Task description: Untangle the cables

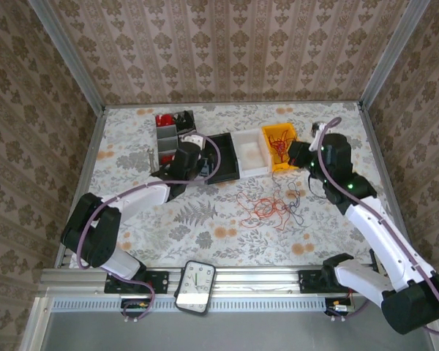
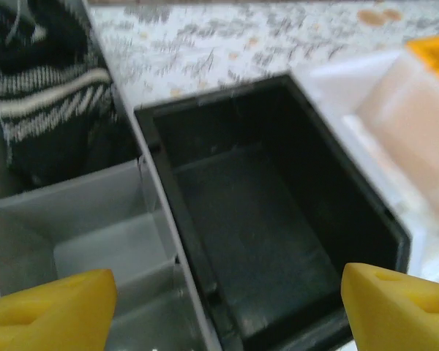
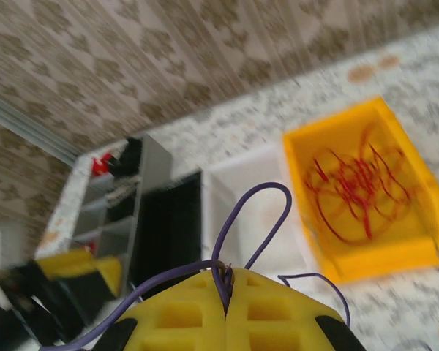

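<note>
A loose tangle of thin red, orange and black cables (image 1: 269, 205) lies on the floral table in front of the bins. More red wires (image 3: 358, 183) rest in the yellow bin (image 1: 279, 136). My right gripper (image 3: 227, 281) is shut on a thin purple wire (image 3: 257, 212) that loops up between its yellow fingers; in the top view the right gripper (image 1: 298, 155) hovers by the yellow bin's near right corner. My left gripper (image 2: 227, 314) is open wide and empty, over the black bin (image 2: 271, 219) and the grey organizer (image 2: 80, 234). It hangs at the black bin's left edge (image 1: 197, 167).
A white bin (image 1: 250, 152) stands between the black bin (image 1: 223, 157) and the yellow one. The grey organizer (image 1: 174, 131) at the back left holds red and black parts. A clock-faced device (image 1: 195, 287) lies on the front rail. Patterned walls enclose the table.
</note>
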Robot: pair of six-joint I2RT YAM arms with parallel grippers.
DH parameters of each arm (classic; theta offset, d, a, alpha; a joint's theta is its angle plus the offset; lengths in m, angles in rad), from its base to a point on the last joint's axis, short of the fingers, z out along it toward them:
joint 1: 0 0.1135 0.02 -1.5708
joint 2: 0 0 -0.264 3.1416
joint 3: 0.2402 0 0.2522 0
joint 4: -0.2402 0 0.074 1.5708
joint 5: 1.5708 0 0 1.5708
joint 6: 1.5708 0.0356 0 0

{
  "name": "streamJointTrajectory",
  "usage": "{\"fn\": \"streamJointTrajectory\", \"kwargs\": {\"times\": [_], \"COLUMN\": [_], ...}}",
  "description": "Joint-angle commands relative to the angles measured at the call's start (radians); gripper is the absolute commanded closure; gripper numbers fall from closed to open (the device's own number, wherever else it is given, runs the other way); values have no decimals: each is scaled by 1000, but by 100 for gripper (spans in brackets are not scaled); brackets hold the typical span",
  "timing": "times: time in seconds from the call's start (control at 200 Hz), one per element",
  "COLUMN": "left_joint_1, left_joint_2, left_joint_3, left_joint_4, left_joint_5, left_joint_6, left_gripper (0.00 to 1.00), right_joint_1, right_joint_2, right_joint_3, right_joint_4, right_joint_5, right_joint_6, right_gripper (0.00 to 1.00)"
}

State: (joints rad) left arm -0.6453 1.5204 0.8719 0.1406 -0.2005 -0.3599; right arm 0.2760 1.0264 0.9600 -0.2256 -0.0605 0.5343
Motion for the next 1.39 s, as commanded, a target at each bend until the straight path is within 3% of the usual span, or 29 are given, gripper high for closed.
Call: {"fn": "streamJointTrajectory", "kwargs": {"times": [0.0, 0.36, 0.61, 0.68, 0.755, 0.835, 0.94, 1.239, 1.389], "left_joint_1": [-2, 10, 29, 30, 30, 30, 30, 30, 27], "left_joint_2": [-57, -94, -97, -89, -82, -76, -75, -72, -58], "left_joint_3": [-5, 4, -9, -3, 7, 19, 34, 47, 50], "left_joint_4": [-7, -15, -25, -22, -21, -28, -45, -59, -38], "left_joint_5": [-56, -60, -63, -66, -58, -48, -43, -23, 64], "left_joint_6": [-52, -65, -79, -83, -84, -78, -57, -34, -7], "left_gripper": [19, 19, 19, 19, 19, 19, 18, 18, 19], "right_joint_1": [10, 22, 44, 50, 51, 52, 52, 49, 49], "right_joint_2": [78, 461, 709, 753, 796, 814, 784, 729, 615], "right_joint_3": [85, 273, 404, 428, 467, 500, 478, 438, 282], "right_joint_4": [61, 171, 121, 111, 65, 18, 24, -41, -67], "right_joint_5": [-30, -12, -61, -82, -100, -95, -58, -28, 34], "right_joint_6": [-25, -49, -26, -21, -12, -10, -11, -46, -20], "right_gripper": [100, 100, 100, 96, 82, 67, 59, 57, 56]}}
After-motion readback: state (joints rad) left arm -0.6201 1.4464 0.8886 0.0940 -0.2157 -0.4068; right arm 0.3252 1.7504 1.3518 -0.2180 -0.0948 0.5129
